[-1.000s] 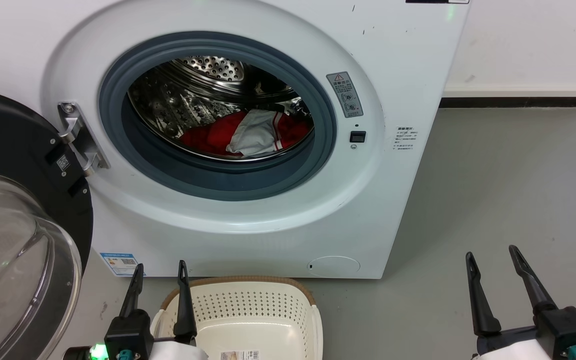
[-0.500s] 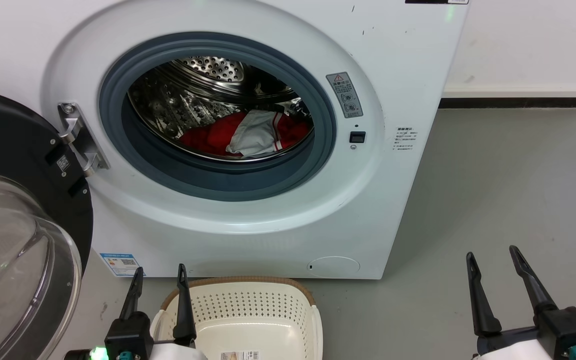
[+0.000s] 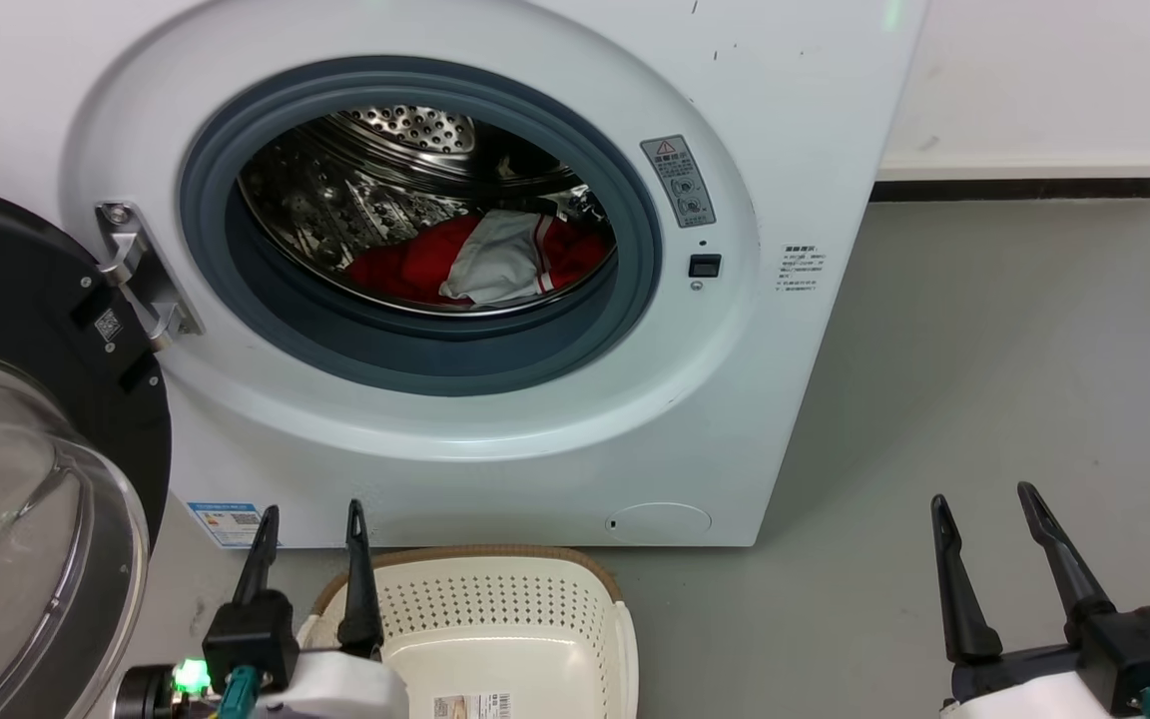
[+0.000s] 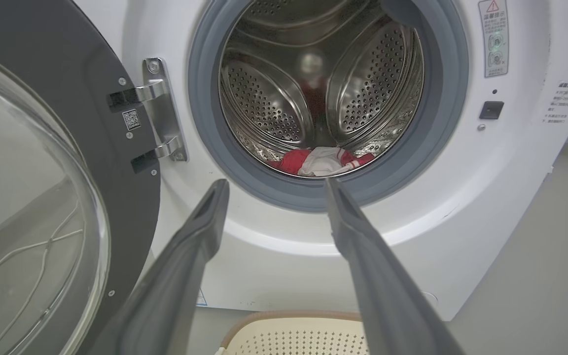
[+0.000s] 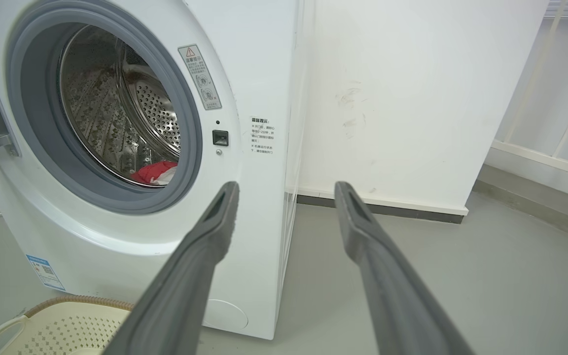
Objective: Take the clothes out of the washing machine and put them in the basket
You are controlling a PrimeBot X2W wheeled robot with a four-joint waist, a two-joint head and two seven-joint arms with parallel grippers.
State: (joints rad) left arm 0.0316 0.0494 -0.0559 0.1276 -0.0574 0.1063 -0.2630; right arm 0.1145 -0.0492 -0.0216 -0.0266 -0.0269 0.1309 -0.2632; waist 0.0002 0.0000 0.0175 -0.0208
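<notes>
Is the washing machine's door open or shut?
Open. The door is swung out to the left on its hinge, and the clothes show inside the uncovered drum.

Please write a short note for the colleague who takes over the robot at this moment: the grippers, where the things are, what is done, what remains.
Left gripper: open, empty, beside the basket's left edge.
Right gripper: open, empty, over the floor.
The red clothes, one showing a white inner side, lie in the drum of the washing machine; its door is open.
Basket: on the floor in front of the machine, no clothes visible in it.
Done: nothing taken out.
Left: take out the clothes and put them in the basket.
</notes>
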